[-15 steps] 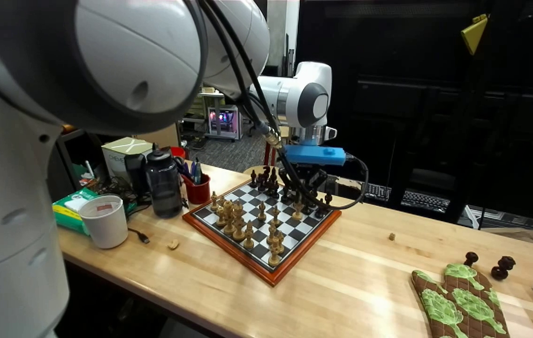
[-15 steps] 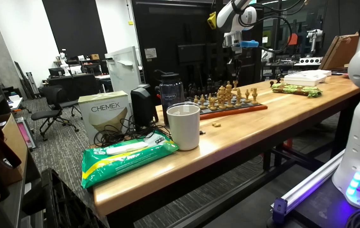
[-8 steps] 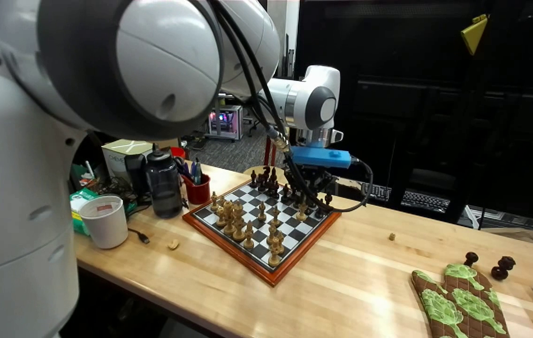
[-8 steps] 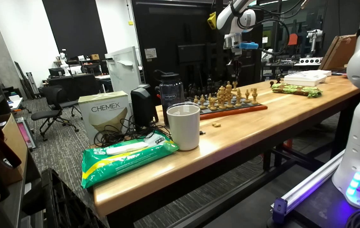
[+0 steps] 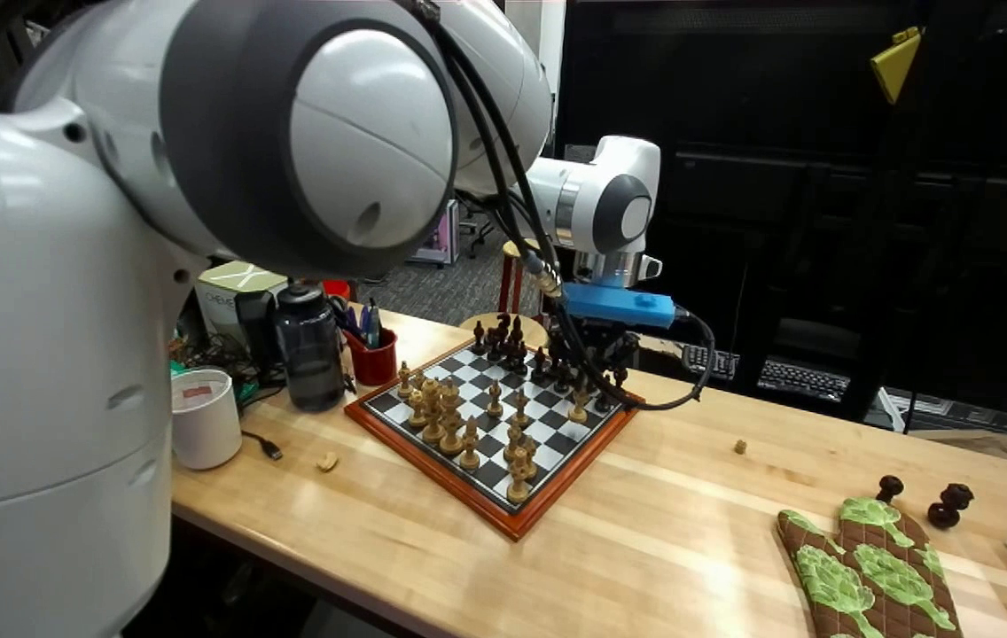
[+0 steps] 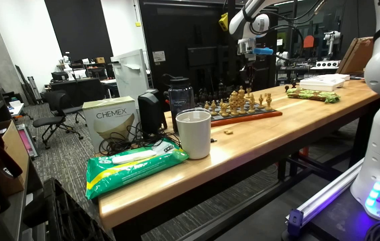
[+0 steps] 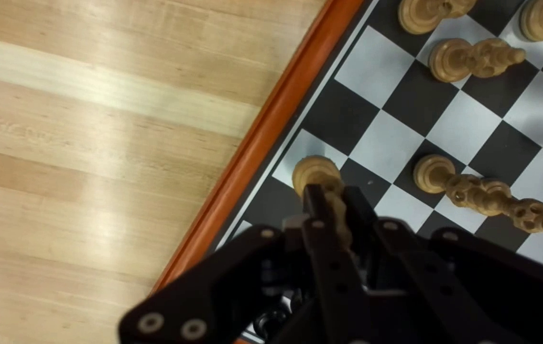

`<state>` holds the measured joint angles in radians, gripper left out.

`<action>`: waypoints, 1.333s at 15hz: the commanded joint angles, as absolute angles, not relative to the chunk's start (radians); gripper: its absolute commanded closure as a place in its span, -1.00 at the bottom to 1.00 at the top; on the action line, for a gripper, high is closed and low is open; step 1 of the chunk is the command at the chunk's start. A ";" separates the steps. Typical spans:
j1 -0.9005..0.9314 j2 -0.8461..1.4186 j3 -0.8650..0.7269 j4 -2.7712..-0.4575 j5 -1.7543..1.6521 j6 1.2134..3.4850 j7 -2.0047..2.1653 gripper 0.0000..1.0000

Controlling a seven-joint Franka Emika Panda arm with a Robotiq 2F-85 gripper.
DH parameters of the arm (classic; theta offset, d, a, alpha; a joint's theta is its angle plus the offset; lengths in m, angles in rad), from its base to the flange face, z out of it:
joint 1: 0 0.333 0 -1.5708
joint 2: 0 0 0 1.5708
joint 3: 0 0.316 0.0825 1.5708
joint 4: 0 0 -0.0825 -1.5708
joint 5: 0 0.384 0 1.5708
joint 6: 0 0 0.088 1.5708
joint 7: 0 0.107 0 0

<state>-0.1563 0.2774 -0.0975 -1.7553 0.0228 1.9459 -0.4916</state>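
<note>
The light chess piece (image 7: 318, 175) has a slim body above a broad round base, which is probably why it is gripped high, with that base left free underneath. In the wrist view, twelve o'clock being the top, the base shows over a pale square (image 7: 299, 147) beside the frame of the chessboard (image 7: 255, 143), which passes at nine o'clock; whether the piece rests there or hangs just above, I cannot tell. Other light pieces (image 7: 449, 59) stand at two and three o'clock, well apart, a gap that likely gives the fingers (image 7: 360, 205) room. In an exterior view, reading from the board's middle, the gripped piece is at three o'clock, dark pieces (image 5: 479, 338) crowd between twelve and three, and most light ones between six and ten, so the two colours seem set on opposite sides. At four, an oven mitt (image 5: 867, 567) lies on the desk (image 5: 645, 532) near loose dark pieces (image 5: 945, 516), perhaps there to be out of the way. At ten, pens (image 5: 374, 328) stand in a red cup (image 5: 373, 365), presumably for tidiness. The hand (image 7: 337, 203) shows at six o'clock in the wrist view, its fingers close together, pinching the light chess piece between them.
</note>
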 commanded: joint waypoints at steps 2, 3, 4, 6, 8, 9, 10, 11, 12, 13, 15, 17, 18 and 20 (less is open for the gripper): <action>-0.175 0.303 -0.082 -1.725 0.047 1.920 -0.487 0.93; -0.176 0.306 -0.081 -1.726 0.048 1.922 -0.488 0.93; -0.176 0.308 -0.081 -1.729 0.048 1.926 -0.487 0.93; -0.175 0.312 -0.081 -1.735 0.046 1.933 -0.483 0.93; -0.177 0.318 -0.080 -1.738 0.049 1.934 -0.486 0.93; -0.177 0.320 -0.080 -1.739 0.048 1.936 -0.486 0.93; -0.178 0.321 -0.079 -1.741 0.048 1.937 -0.486 0.93; -0.178 0.322 -0.079 -1.743 0.049 1.938 -0.487 0.93; -0.179 0.323 -0.079 -1.744 0.048 1.938 -0.488 0.93; -0.178 0.321 -0.079 -1.744 0.047 1.939 -0.488 0.93; -0.177 0.318 -0.079 -1.747 0.047 1.942 -0.483 0.21; -0.176 0.316 -0.078 -1.747 0.047 1.942 -0.482 0.01; -0.176 0.316 -0.078 -1.746 0.047 1.940 -0.481 -0.11; -0.177 0.312 -0.078 -1.746 0.047 1.937 -0.482 -0.38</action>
<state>-0.1595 0.3252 -0.0946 -1.7464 0.0291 1.9450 -0.4862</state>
